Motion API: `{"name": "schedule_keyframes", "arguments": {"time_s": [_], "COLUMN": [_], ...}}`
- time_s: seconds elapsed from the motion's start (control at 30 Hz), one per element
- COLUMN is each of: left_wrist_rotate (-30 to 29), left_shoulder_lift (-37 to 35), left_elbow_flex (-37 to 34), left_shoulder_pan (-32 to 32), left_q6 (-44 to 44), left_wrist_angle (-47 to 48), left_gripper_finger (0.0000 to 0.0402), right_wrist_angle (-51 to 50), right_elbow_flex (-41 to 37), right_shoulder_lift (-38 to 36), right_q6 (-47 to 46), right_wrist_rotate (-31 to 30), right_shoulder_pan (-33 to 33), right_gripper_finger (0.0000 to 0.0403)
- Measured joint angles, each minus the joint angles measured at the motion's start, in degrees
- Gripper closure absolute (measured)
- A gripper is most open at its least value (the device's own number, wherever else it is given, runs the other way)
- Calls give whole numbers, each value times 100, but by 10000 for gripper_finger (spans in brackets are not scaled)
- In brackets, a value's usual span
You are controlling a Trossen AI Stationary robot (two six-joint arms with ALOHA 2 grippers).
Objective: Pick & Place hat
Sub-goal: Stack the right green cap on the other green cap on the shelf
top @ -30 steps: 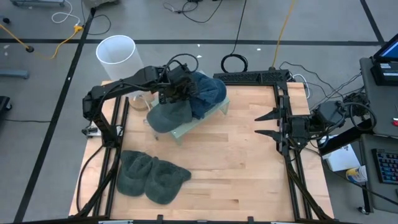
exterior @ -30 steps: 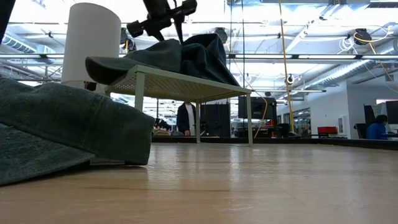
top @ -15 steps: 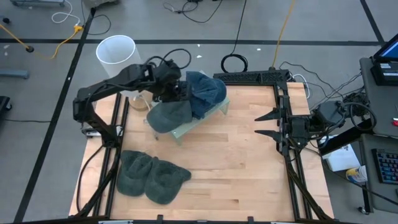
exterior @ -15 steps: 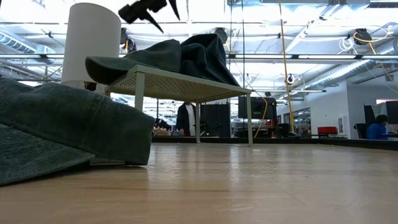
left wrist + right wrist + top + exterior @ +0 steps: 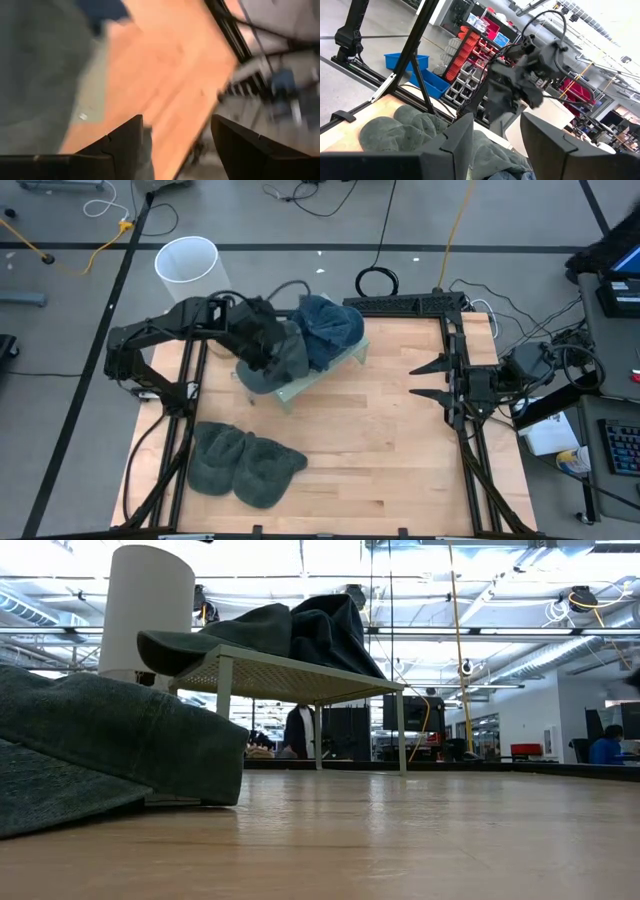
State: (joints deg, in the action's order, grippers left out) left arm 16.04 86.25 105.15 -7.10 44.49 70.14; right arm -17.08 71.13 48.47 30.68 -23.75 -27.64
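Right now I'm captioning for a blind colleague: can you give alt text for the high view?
The left gripper, open, hovers over a grey hat lying beside a blue hat on a small rack. Two more grey hats lie on the wooden table; the right gripper waits open at its right edge.

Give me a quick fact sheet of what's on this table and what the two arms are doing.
Table: wooden top
Rack: small pale stand, far left part of the table
On rack: grey-green hat and dark blue hat
On table: two grey-green hats, near left
Left gripper: open, empty, above the rack's left end
Right gripper: open, empty, waiting at the right edge
Table's far left corner: white cylinder
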Motion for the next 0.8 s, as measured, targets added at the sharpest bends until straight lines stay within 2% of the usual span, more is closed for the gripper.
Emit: {"name": "schedule_keyframes", "arguments": {"time_s": [0.13,0.33,0.47,0.6,0.73,0.8], "left_wrist_rotate": [611,1289,1419,996,-106,-660], "left_shoulder_lift": [-40,-49,-47,-34,-34,-34], "left_elbow_flex": [-7,-5,-5,-5,-5,-5], "left_shoulder_pan": [302,822,1336,1946,2652,3003], "left_q6": [-590,-701,-923,-1199,-1235,-1187], "left_wrist_angle": [49,97,137,195,582,785], "left_gripper_finger": [163,163,163,163,163,163], "right_wrist_angle": [3,0,1,0,4,4], "right_elbow_flex": [0,0,0,0,0,0], "right_shoulder_lift": [13,97,177,278,409,494], "right_q6": [0,-221,-512,-601,-601,-634], "right_wrist_rotate": [-5,-11,-16,-17,-70,-287], "right_shoulder_pan": [0,0,0,0,0,0], "right_gripper_finger": [248,248,248,248,248,248]}}
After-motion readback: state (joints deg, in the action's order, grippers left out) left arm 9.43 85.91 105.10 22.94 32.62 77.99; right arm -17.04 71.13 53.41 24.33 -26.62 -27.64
